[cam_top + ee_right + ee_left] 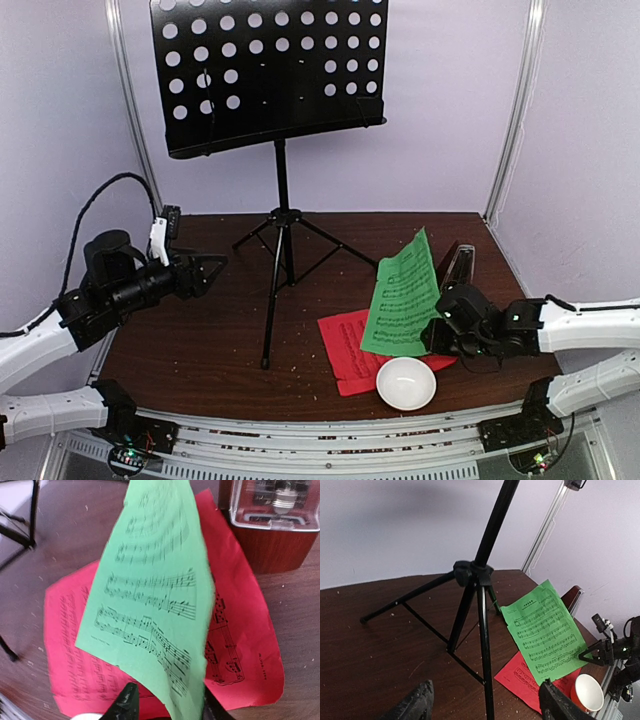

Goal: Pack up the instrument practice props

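I see the white bowl (406, 383) nearest, plain white inside, touching the red sheet (345, 350) that lies flat on the table (200, 350). Right gripper (440, 335) pinches the green sheet (400, 295), lifted upright. Metronome (458, 265) just behind it. Left gripper (205, 270) fingers spread, near the music stand (280, 230) at mid-table.

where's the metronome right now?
Top view, right side of the table: the metronome stands just behind the raised green sheet, beside the red sheet.

We are seeing a dark wood-grain desk (200, 350), matt and speckled; a black music stand (270, 70) looking like satin-painted metal; a green sheet (402, 295) and red sheet (345, 352) of thin matt paper; a metronome (275, 547), wood-like, wearing a clear glossy cover (260, 510).
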You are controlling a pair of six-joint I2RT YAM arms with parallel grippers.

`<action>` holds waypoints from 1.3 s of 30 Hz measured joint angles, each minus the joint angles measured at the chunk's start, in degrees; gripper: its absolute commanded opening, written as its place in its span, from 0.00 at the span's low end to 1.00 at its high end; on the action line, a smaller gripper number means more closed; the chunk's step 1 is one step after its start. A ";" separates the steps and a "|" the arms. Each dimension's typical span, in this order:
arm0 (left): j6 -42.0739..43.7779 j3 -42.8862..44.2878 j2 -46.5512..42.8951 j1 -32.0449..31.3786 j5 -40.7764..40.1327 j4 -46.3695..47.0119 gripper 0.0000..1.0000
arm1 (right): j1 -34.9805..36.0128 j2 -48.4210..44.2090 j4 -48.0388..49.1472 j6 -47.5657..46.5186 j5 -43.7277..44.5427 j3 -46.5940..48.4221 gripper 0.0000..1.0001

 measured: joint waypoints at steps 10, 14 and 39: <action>-10.43 -8.39 7.78 0.00 7.85 12.96 0.77 | -0.02 -17.29 0.20 -2.73 4.70 -0.04 0.87; -10.73 -7.61 13.07 0.02 10.51 16.52 0.74 | -0.02 -24.79 3.80 -2.84 5.92 -2.75 0.90; 3.32 5.77 40.59 13.53 25.83 48.26 0.73 | -0.02 -18.08 48.52 -34.73 -8.15 -18.25 0.93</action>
